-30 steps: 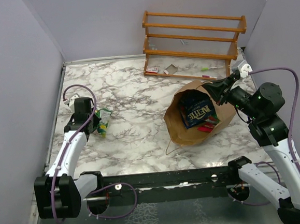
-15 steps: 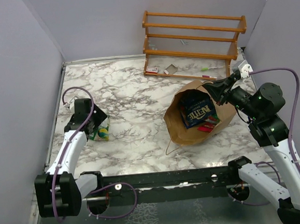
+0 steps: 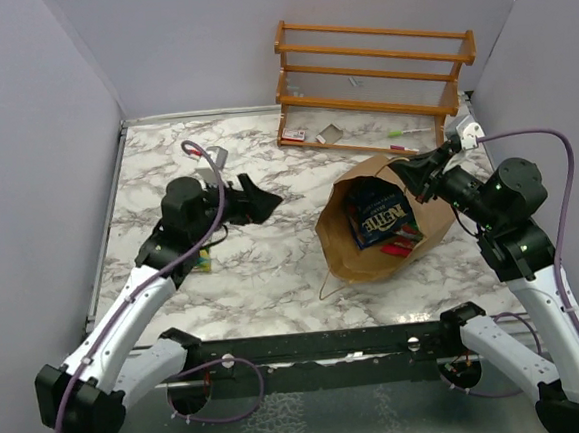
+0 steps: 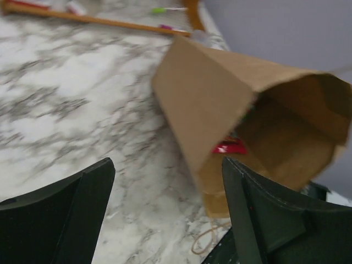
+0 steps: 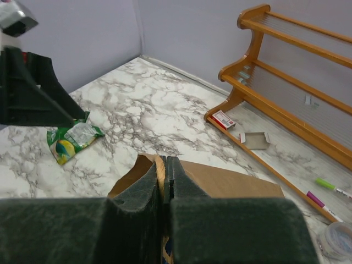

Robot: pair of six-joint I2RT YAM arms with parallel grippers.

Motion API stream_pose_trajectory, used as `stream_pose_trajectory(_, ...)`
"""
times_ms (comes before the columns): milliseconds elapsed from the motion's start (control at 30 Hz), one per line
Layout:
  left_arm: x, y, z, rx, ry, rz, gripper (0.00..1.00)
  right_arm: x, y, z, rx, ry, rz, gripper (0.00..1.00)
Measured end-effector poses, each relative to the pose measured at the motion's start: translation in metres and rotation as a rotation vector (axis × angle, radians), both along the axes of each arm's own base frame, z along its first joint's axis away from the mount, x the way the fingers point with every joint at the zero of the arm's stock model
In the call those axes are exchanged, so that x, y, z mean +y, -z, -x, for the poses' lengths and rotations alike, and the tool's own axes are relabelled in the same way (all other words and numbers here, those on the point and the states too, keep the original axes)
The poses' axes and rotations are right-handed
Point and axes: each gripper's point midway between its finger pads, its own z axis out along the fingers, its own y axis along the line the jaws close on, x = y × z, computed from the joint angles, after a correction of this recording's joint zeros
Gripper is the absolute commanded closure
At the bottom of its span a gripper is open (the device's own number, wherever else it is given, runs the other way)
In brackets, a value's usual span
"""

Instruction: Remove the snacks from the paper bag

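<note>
The brown paper bag (image 3: 347, 242) lies tilted on the marble table with its mouth open. Inside it I see a dark blue snack packet (image 3: 380, 214) and a red one (image 3: 400, 247). My right gripper (image 3: 408, 175) is shut on the bag's far string handle. A green-yellow packet (image 3: 205, 260) lies on the table at the left, partly under my left arm, and shows plainly in the right wrist view (image 5: 69, 140). My left gripper (image 3: 255, 201) hangs open and empty, left of the bag. In its own view the bag (image 4: 214, 88) and the red packet (image 4: 230, 147) lie ahead.
An orange wooden rack (image 3: 374, 74) stands at the back right, with a small red-white box (image 3: 296, 136), a grey scrap (image 3: 328, 133) and markers (image 3: 408, 132) at its foot. The bag's other string handle (image 4: 209, 239) lies on the table. Grey walls close in both sides.
My left gripper opened and let go of the green-yellow packet at the table's left, then swung right toward the bag. The right gripper and bag have stayed put.
</note>
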Motion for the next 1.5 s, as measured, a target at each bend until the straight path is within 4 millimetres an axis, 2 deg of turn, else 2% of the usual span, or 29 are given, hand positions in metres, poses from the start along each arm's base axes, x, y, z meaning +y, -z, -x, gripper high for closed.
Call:
stream_pose_trajectory(100, -0.051, -0.036, 0.039, -0.172, 0.188, 0.034, 0.23, 0.0, 0.0, -0.001, 0.0, 0.0, 0.0, 0.98)
stream_pose_trajectory(200, -0.095, -0.046, 0.072, -0.278, 0.323, 0.02, 0.23, 0.001, 0.001, -0.001, 0.004, -0.001, -0.002, 0.98)
stream_pose_trajectory(233, -0.112, -0.041, 0.085, -0.297, 0.37, -0.007, 0.22, 0.001, 0.001, -0.001, 0.006, -0.001, -0.003, 0.98)
stream_pose_trajectory(367, -0.171, -0.007, 0.115, -0.37, 0.478, -0.191, 0.23, 0.001, 0.001, -0.001, 0.006, -0.001, -0.005, 0.98)
stream_pose_trajectory(433, -0.195, 0.009, 0.122, -0.403, 0.519, -0.278, 0.26, 0.001, 0.001, -0.001, 0.006, -0.001, -0.005, 0.98)
stream_pose_trajectory(500, -0.214, 0.024, 0.115, -0.427, 0.527, -0.362, 0.28, 0.001, 0.0, -0.001, 0.006, -0.001, -0.005, 0.98)
stream_pose_trajectory(600, -0.228, 0.047, 0.099, -0.453, 0.526, -0.458, 0.31, 0.001, 0.0, -0.001, 0.005, -0.001, -0.005, 0.98)
stream_pose_trajectory(733, -0.247, 0.07, 0.082, -0.474, 0.536, -0.534, 0.52, 0.001, 0.0, -0.001, 0.005, -0.001, -0.005, 0.98)
stream_pose_trajectory(833, -0.263, 0.091, 0.065, -0.476, 0.534, -0.585, 0.56, 0.001, 0.0, -0.001, 0.004, -0.001, -0.006, 0.98)
stream_pose_trajectory(933, -0.263, 0.115, 0.053, -0.457, 0.529, -0.631, 0.56, 0.001, -0.001, -0.001, 0.003, -0.001, -0.006, 0.98)
stream_pose_trajectory(1067, -0.256, 0.13, 0.034, -0.44, 0.493, -0.648, 0.52, 0.001, -0.001, -0.001, 0.003, -0.001, -0.006, 0.98)
stream_pose_trajectory(1267, -0.26, 0.129, 0.01, -0.474, 0.408, -0.622, 0.38, 0.001, 0.0, -0.001, 0.003, -0.002, -0.006, 0.98)
stream_pose_trajectory(1500, -0.265, 0.16, -0.006, -0.467, 0.371, -0.678, 0.28, 0.001, 0.0, 0.0, 0.006, -0.005, -0.008, 0.98)
